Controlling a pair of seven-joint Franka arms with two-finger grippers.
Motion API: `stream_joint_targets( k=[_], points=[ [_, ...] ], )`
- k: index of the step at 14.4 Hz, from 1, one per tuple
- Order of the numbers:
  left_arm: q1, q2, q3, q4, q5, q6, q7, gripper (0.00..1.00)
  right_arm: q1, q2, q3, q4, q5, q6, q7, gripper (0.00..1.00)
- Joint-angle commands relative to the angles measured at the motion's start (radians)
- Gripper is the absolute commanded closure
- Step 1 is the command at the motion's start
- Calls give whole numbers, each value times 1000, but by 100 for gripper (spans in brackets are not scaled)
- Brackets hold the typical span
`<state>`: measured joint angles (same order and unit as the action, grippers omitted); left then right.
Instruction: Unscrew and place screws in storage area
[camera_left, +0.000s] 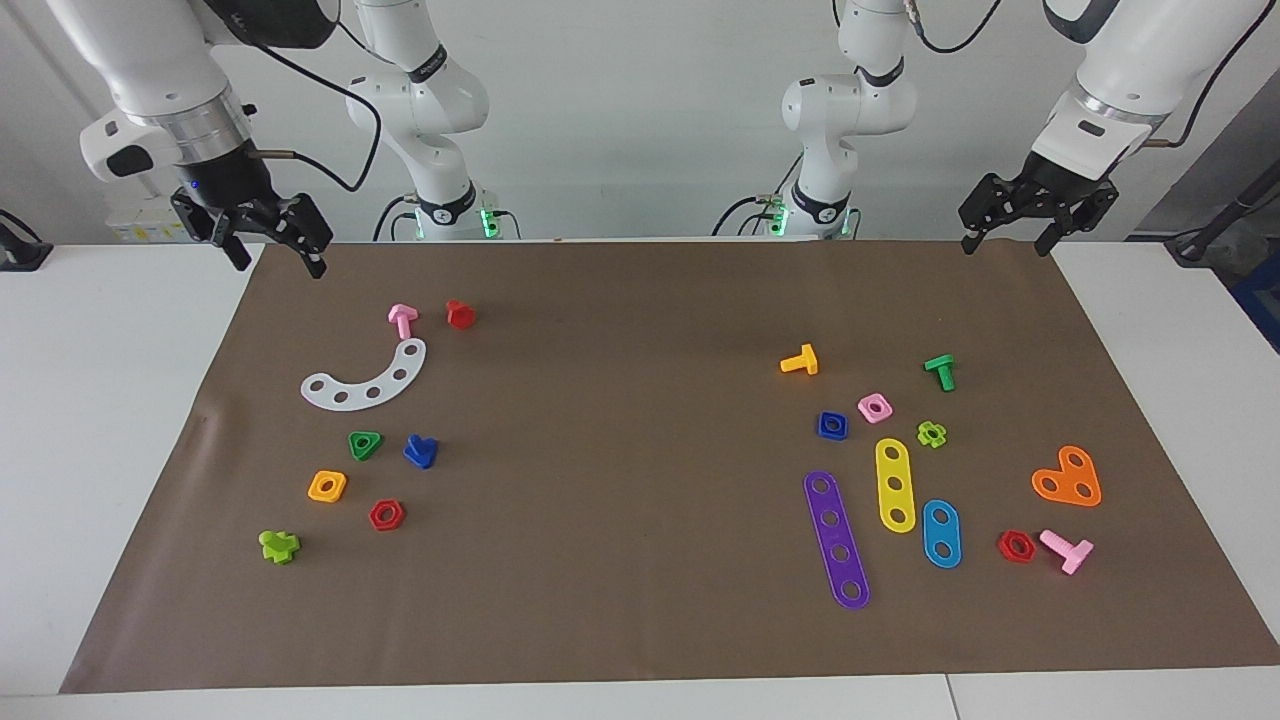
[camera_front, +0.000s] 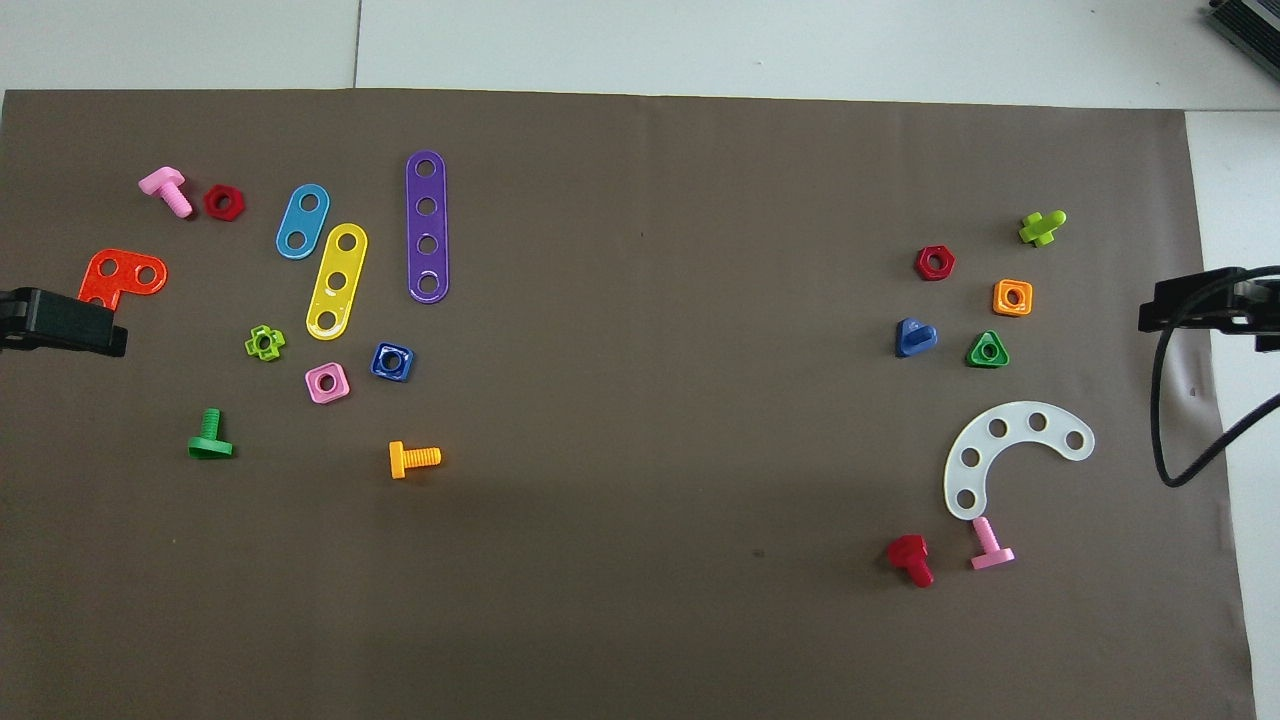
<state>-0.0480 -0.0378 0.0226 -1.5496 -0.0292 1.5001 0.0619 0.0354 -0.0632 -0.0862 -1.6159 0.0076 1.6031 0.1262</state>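
The royal-blue bolt (camera_left: 420, 451) lies on the brown mat toward the right arm's end, beside a green triangular nut (camera_left: 365, 445). It also shows in the overhead view (camera_front: 914, 338). Nothing holds it. It is farther from the robots than the white curved strip (camera_left: 365, 380). Coloured nuts lie around it. My right gripper (camera_left: 278, 262) is open and empty, raised over the mat's right side. My left gripper (camera_left: 1005, 245) is open and empty, raised over the mat's left side, and waits.
An orange square nut (camera_left: 327, 486), a red hex nut (camera_left: 386, 514) and a lime piece (camera_left: 279, 546) lie near the blue bolt. A pink bolt (camera_left: 402, 318) and a red bolt (camera_left: 460, 314) lie by the strip. Flat strips, nuts and bolts lie toward the left arm's end, among them a purple strip (camera_left: 836, 540).
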Motion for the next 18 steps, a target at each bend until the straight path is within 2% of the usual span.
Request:
stream_joint_targets(
  k=[1,18],
  points=[
    [8,-25,-3,-26,-8,-3,-1,0,0,17,13,17,-29,-23,-31,0],
    [8,-25,-3,-26,-8,-3,-1,0,1,5,31,8,-37,-71,-30,0]
  ],
)
